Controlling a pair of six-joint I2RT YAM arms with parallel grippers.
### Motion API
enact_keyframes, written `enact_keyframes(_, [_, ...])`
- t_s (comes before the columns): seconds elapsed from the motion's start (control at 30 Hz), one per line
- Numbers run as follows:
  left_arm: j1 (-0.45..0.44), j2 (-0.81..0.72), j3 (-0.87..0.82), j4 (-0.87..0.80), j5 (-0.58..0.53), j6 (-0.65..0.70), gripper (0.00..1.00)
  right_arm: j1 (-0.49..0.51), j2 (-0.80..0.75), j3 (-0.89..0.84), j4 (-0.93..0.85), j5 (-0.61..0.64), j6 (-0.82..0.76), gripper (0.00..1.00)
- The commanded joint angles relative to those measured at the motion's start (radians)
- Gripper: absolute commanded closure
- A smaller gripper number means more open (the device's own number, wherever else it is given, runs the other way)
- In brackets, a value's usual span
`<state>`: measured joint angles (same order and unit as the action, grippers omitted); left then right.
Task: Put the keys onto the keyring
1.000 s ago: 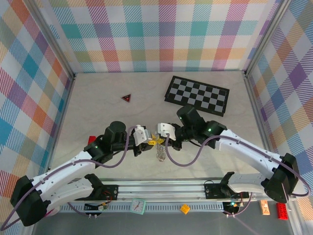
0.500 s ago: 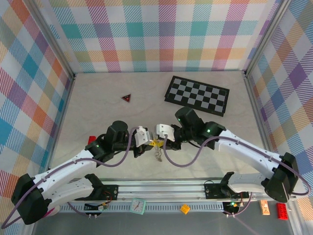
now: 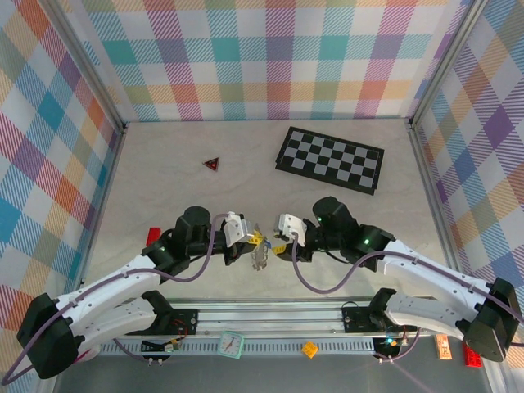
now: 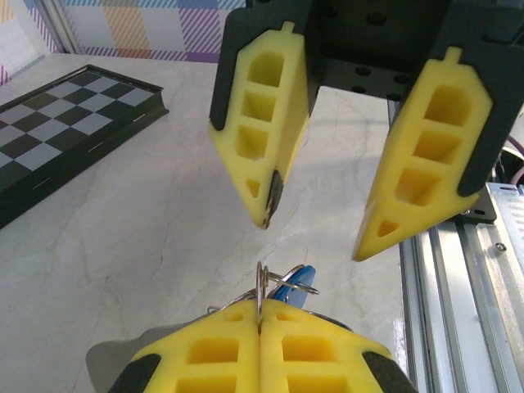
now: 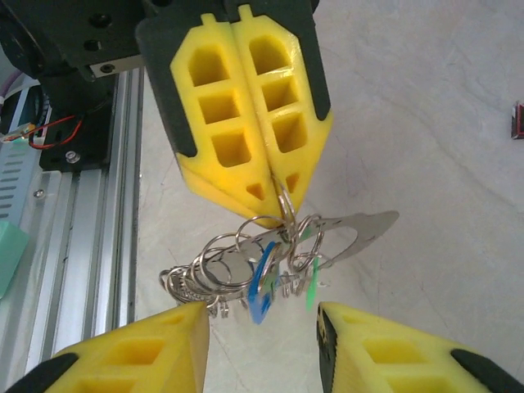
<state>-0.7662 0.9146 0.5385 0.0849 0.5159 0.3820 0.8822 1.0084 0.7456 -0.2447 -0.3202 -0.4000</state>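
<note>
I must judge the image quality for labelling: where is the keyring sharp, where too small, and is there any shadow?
Right wrist: the keyring and blue key are sharp. Left wrist: a soft grey shadow lies on the table beside the left gripper. Top external: the keyring is too small to resolve links.

The counter (image 3: 164,196) is showing a pale, faintly marbled top, and plaid walls (image 3: 270,57) are closing it in on the left, far and right sides. A black-and-grey checkerboard (image 3: 330,160) is lying flat on the far right part, turned slightly askew to the back wall. A small red triangle (image 3: 212,164) is lying to the left of it, well apart from the board, on bare surface. A little red block (image 3: 152,236) is sitting near the left wall, with the left arm (image 3: 123,282) partly covering it. An aluminium rail (image 3: 278,315) is running along the near edge.
</note>
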Motion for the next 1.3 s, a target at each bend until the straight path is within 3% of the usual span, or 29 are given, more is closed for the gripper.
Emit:
enact_keyframes(0.0, [-0.012,-0.023,-0.009,0.070,0.043,-0.011,1.00,-0.002,0.027,-0.005,0.068,0.000,0.005,0.63])
enact_keyframes(0.2, [-0.013,-0.018,-0.009,0.078,0.053,-0.015,1.00,-0.001,0.065,0.003,0.110,-0.020,0.001,0.69])
enact_keyframes(0.4, [-0.013,-0.019,-0.010,0.079,0.061,-0.015,1.00,-0.001,0.063,0.010,0.095,-0.011,-0.016,0.88])
enact_keyframes(0.63, [-0.012,-0.022,-0.014,0.101,0.076,-0.011,1.00,-0.002,0.053,0.049,-0.042,0.053,-0.085,1.00])
enact_keyframes(1.1, [-0.014,-0.012,-0.033,0.182,0.092,-0.032,1.00,-0.001,0.123,0.093,-0.123,-0.041,-0.054,0.99])
enact_keyframes(1.17, [-0.014,-0.013,-0.036,0.182,0.090,-0.034,1.00,-0.002,0.104,0.086,-0.118,-0.023,-0.045,0.96])
enact_keyframes(1.27, [-0.015,-0.017,-0.038,0.176,0.088,-0.031,1.00,-0.005,0.053,0.063,-0.094,0.010,-0.027,0.81])
